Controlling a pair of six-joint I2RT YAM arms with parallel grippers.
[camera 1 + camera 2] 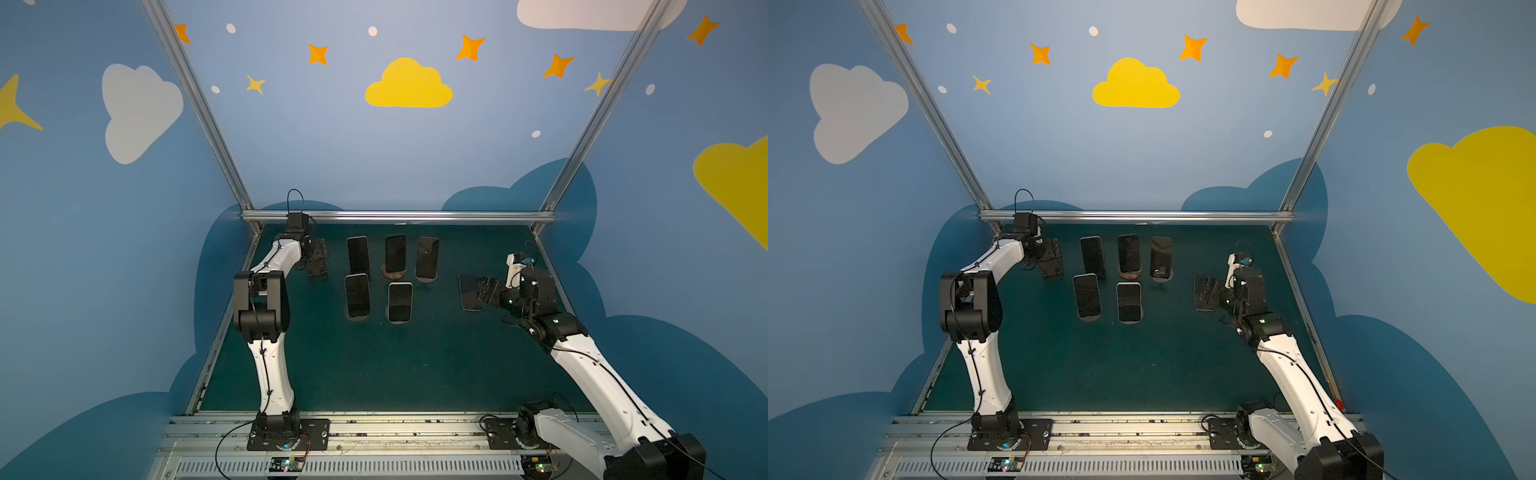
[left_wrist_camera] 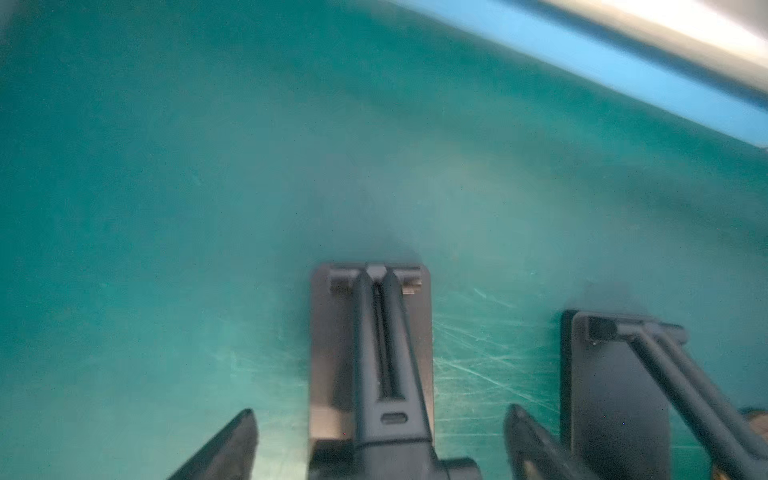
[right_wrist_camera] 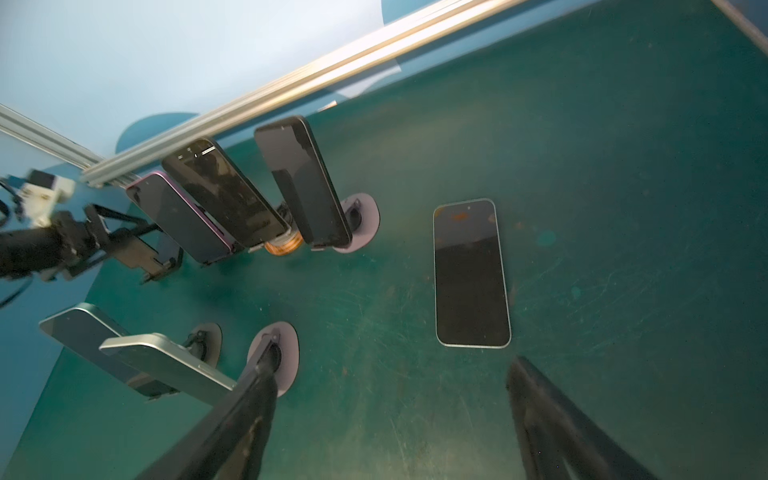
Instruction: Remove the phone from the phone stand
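Several dark-screened phones lean on phone stands in two rows mid-table, among them a back-row phone (image 1: 395,253) on a wooden round stand (image 1: 392,274) and a front-row phone (image 1: 400,302). One phone (image 3: 471,274) (image 1: 468,293) lies flat on the green mat at the right, off any stand. My right gripper (image 3: 394,357) (image 1: 482,291) hovers open just short of it, with nothing between its fingers. At the back left, my left gripper (image 2: 381,411) (image 1: 316,270) is open and straddles an empty black phone stand (image 2: 370,332) without touching it.
A second black stand (image 2: 615,395), holding a phone, sits beside the first. Round grey stand bases (image 3: 359,220) (image 3: 274,357) rest on the mat (image 1: 415,365). An aluminium rail (image 1: 399,216) runs along the back edge, with blue walls on three sides.
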